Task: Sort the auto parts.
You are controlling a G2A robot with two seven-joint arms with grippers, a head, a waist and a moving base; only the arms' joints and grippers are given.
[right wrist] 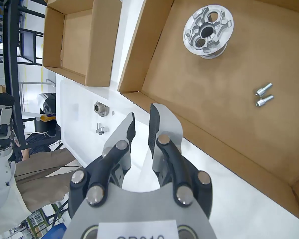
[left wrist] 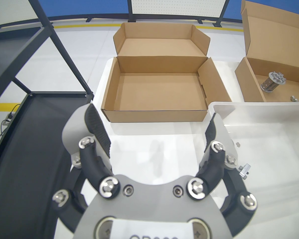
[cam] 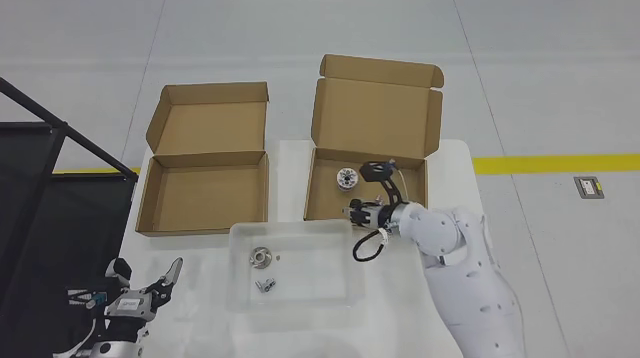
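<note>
Just beyond the tray (cam: pixel 290 225), the right tool (right wrist: pixel 142 115) hovers, barely parted, gripping nothing; the left tool (left wrist: pixel 152 115), spread wide, sits beside the tray. A collar (cam: pixel 261 255) and clip (cam: pixel 265 284) wait inside it. Risk: those small parts could slip from a shallow pinch and bounce off the counter (cam: pixel 455 188).
</note>
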